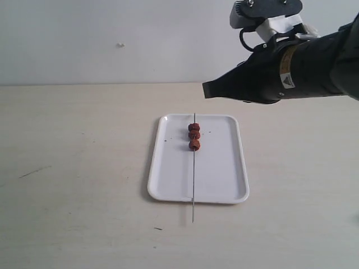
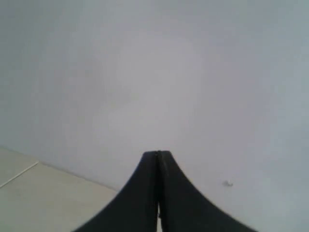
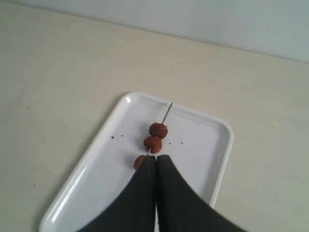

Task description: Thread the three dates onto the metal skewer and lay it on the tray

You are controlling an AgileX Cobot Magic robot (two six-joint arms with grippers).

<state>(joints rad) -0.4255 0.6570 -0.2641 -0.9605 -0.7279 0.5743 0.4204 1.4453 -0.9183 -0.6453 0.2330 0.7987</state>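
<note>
A: tray loaded, so we're done?
B: looks it imo. right gripper hangs above it, pinched closed and empty, left gripper same, facing the wall. metal skewer lies lengthwise on the tray, overhanging since it's longer, three dates bunched at the far end
</note>
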